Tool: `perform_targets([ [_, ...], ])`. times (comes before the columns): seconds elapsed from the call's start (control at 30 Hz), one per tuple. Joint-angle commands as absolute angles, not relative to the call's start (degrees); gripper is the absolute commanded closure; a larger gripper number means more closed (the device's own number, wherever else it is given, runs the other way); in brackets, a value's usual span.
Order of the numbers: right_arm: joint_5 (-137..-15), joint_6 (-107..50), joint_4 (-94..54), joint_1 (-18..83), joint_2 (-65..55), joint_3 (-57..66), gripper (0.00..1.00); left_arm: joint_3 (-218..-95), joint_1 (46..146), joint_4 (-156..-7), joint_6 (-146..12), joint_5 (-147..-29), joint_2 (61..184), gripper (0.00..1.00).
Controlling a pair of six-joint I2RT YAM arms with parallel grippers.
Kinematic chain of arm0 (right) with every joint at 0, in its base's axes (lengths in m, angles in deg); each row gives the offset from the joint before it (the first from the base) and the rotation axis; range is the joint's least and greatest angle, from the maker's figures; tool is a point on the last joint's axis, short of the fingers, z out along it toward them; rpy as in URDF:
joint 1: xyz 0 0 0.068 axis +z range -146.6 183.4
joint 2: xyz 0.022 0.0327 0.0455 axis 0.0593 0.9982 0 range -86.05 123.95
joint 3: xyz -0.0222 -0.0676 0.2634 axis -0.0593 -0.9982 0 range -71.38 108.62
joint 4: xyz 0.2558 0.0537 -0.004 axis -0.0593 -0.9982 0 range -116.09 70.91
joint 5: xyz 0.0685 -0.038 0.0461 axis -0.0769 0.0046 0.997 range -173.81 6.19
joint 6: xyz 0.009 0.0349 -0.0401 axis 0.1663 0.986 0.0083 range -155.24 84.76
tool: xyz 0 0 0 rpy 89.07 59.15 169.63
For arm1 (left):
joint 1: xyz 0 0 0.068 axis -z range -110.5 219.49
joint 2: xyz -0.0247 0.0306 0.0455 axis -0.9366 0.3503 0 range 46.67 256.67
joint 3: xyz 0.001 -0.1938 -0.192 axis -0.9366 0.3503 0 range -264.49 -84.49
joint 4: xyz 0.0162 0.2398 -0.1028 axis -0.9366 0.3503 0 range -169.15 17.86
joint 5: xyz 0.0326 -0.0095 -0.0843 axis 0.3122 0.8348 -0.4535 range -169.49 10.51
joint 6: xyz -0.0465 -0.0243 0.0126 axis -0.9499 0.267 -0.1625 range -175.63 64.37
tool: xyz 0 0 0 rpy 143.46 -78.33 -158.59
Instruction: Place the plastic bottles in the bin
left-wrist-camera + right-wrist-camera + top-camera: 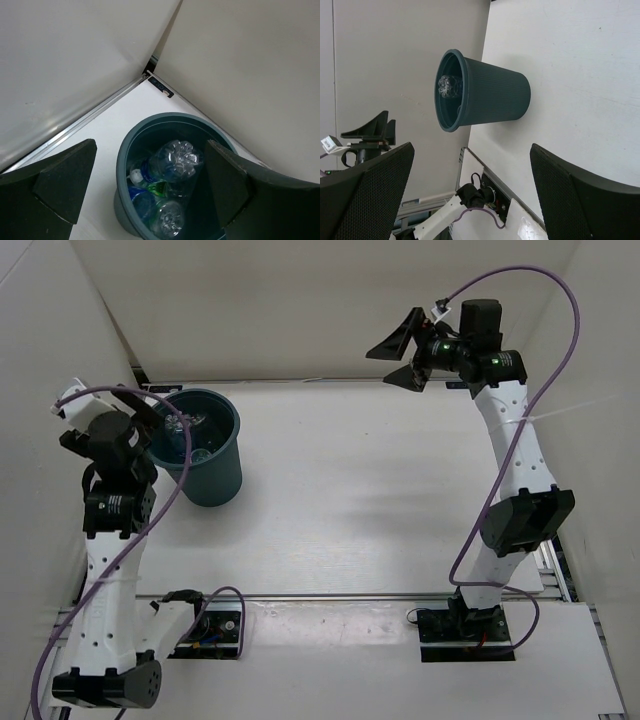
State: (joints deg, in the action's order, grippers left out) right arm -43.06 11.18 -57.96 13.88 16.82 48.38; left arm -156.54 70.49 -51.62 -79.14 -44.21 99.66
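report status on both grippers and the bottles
Left gripper open, empty, above the bin. Right gripper open, empty, raised at far right. Plastic bottles inside the bin, none visible on the table. Nothing in the way.

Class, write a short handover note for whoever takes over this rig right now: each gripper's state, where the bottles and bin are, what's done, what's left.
Left gripper: jaws open, empty, hovering over the mouth of the bin.
Right gripper: jaws open, empty, raised at the far right.
Plastic bottles: several lie inside the bin, which stands upright at the far left.
Done: no bottle shows outside the bin in any view.
Left: probably only drawing both arms back.
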Motion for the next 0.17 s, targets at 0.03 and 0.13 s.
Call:
perform_targets([
  [0.03,-41.6,11.0,-57.7,13.0,14.9,48.4,0.0,-154.4,70.8,-51.8,-73.5,-46.3,96.1,0.0],
  [0.13,-42.9,8.9,-60.9,12.5,14.9,48.9,0.0,-152.7,70.8,-51.8,-70.8,-46.3,93.5,0.0],
])
